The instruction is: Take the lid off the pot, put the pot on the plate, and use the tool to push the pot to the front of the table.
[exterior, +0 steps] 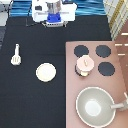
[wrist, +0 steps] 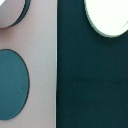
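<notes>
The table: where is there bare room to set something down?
Bare table lies below the tool and plate, and between plate and gripper. The stove is crowded: lid on pot, burners, pan.

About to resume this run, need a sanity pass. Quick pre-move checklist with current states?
1. Lid on the pot: ok, in place, not yet removed.
2. Pot location: ok, on the stove at a burner spot, not on the plate.
3. Plate bare: ok, nothing on it, on the black table.
4. Tool reachable: ok, lying alone near the exterior view's left.
5. Gripper position: ok, at the exterior view's top, far from everything.
6. Gripper holding anything: cannot tell.
</notes>
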Robot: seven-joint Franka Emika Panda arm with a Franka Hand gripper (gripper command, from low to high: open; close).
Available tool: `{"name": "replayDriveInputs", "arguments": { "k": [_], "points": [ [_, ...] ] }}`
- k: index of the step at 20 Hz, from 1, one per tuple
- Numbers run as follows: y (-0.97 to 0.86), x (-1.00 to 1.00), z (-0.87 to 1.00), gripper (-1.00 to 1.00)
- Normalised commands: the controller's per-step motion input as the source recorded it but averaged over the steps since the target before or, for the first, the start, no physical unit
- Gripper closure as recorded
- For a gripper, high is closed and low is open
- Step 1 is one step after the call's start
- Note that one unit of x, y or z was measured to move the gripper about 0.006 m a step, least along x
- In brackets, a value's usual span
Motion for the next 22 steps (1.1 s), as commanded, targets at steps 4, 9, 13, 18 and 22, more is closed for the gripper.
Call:
{"name": "replayDriveInputs", "arguments": {
  "k": [4, 9, 13, 18, 22],
  "points": [
    [0.48, 0.77, 0.34, -1.0],
    [0.51, 0.99, 0.68, -1.0],
    [0.49, 1.0, 0.69, -1.0],
    [0.41, 1.0, 0.56, -1.0],
    [0.38, 1.0, 0.44, -1.0]
  ]
}}
